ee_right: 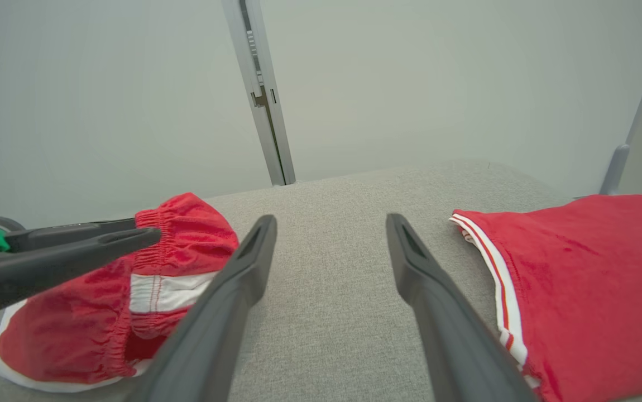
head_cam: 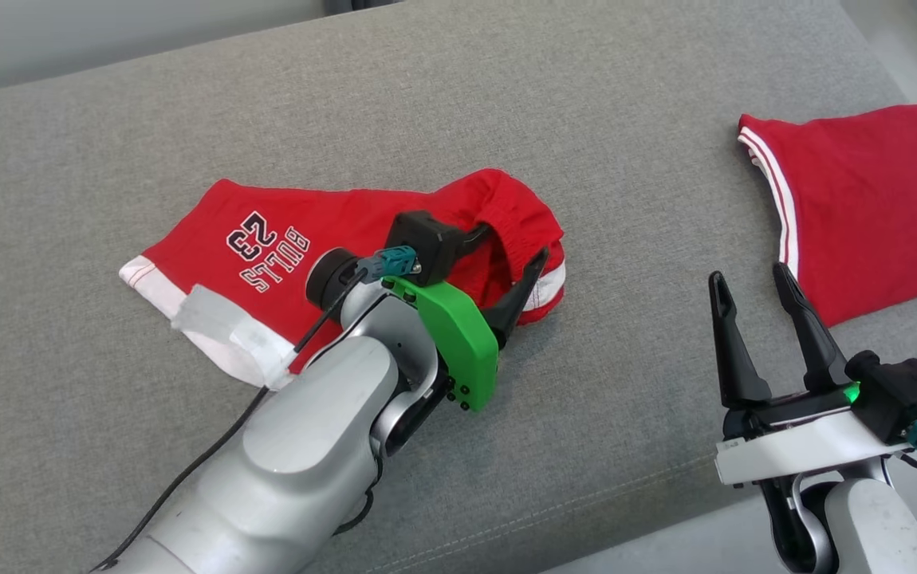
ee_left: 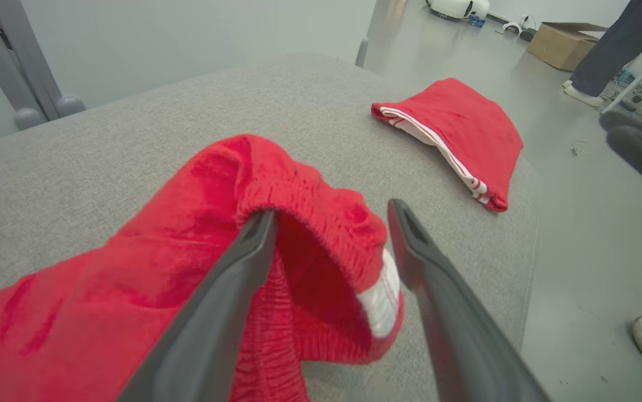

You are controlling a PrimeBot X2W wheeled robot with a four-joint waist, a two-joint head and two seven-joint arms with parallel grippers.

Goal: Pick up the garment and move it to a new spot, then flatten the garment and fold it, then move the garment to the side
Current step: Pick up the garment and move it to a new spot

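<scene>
We find open grey cushion [head_cam: 650, 199] between the red shorts [head_cam: 267, 231] at its middle and the second red garment [head_cam: 873, 207] on its right edge. Its far edge is free; the left arm [head_cam: 323, 430] blocks the shorts' near side.

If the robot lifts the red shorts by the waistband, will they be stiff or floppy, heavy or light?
Probably floppy: the red shorts lie bunched at the elastic waistband, so they would likely hang down. Likely light, being thin cloth. Pushed, they may wrinkle on the grey cushion rather than slide.
</scene>
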